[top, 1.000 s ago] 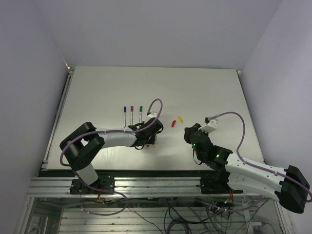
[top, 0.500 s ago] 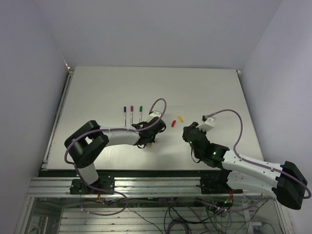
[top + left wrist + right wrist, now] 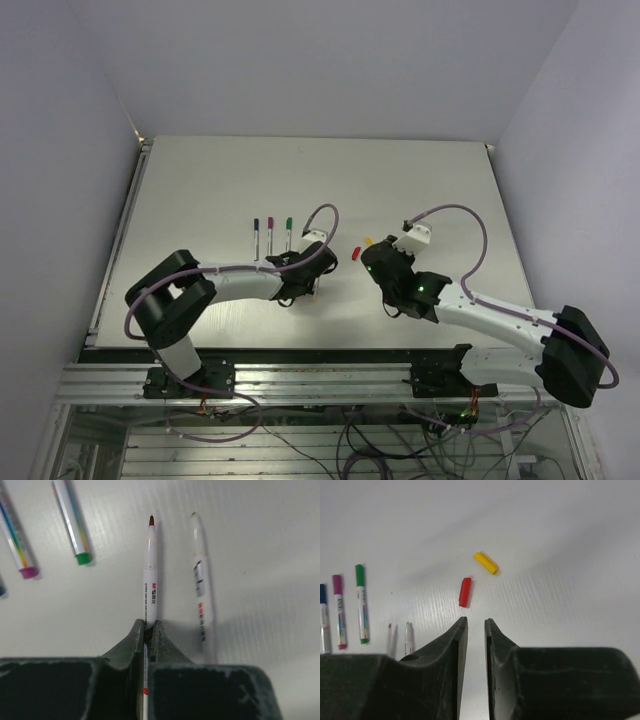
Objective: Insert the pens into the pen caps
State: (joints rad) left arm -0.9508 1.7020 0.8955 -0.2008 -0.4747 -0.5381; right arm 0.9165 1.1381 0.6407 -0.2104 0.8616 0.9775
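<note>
My left gripper (image 3: 148, 626) is shut on a slim white pen with an uncapped red tip (image 3: 151, 575), which points away along the table. A second uncapped pen (image 3: 201, 592) lies just to its right. In the top view the left gripper (image 3: 303, 283) is near the table's front middle. My right gripper (image 3: 475, 622) is open by a narrow gap and empty, just short of the red cap (image 3: 465, 591). The yellow cap (image 3: 485, 562) lies beyond it. In the top view the right gripper (image 3: 368, 263) is right beside the red cap (image 3: 357, 253) and the yellow cap (image 3: 369, 241).
Three pens with blue (image 3: 256, 233), purple (image 3: 271, 230) and green (image 3: 288, 229) caps on them lie side by side behind the left gripper. They also show at the left of the right wrist view, the green one (image 3: 361, 602) nearest. Walls ring the table.
My right gripper has moved slightly away from the base, still near the red and yellow caps. My left gripper has stayed about in place and has now shut on the pen.
</note>
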